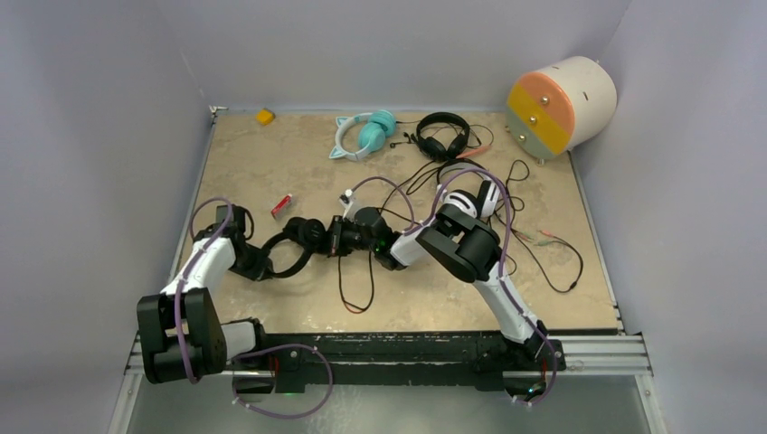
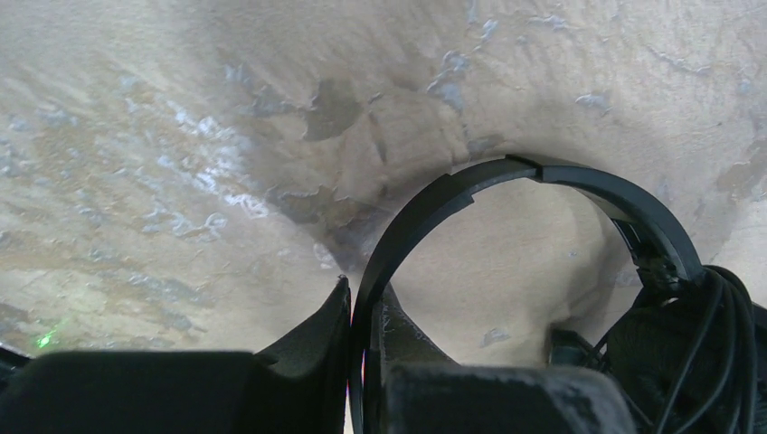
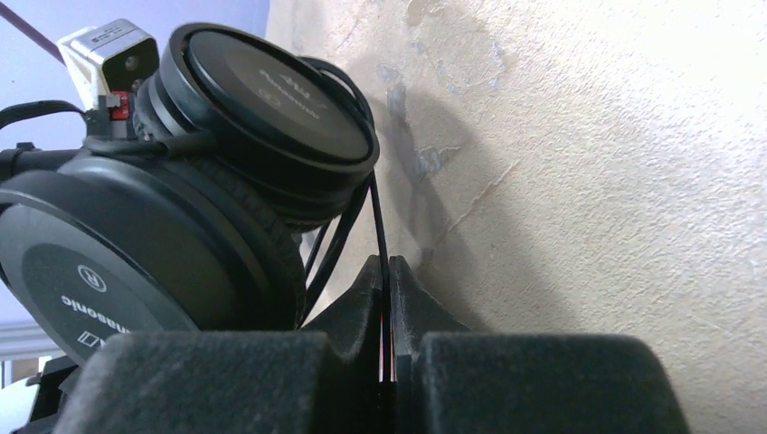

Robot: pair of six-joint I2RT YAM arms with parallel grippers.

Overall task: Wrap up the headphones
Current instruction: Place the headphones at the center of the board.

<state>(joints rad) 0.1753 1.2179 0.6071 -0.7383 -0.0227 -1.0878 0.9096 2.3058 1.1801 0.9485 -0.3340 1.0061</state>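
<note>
Slippage is the main risk: the left gripper [image 2: 351, 294] is closed hard on the thin headband [image 2: 506, 172] of the all-black headphones [image 1: 306, 233]. They lie left of the middle of the table [image 1: 271, 163], between the two grippers, and a tug from the other side could twist the band out of that narrow bite. The right gripper [image 3: 383, 271] has its fingers pinched together on the black cable [image 3: 374, 212], just beside the stacked earcups [image 3: 262, 108]. The cord is thin enough to slide through the pads, and the turns lying round the cups might then loosen. A slack loop of it trails toward the near edge, free to snag. Loose leads from the white-and-black headphones [image 1: 479, 199], half hidden behind the right arm [image 1: 470, 244], cross nearby and could be dragged in. The teal headphones [image 1: 366, 134] and black-and-red headphones [image 1: 443, 136] sit close together at the far side. The one container, a round drum [image 1: 561, 104] with orange, yellow and green drawer fronts at far right, looks shut; its contents cannot be seen
</note>
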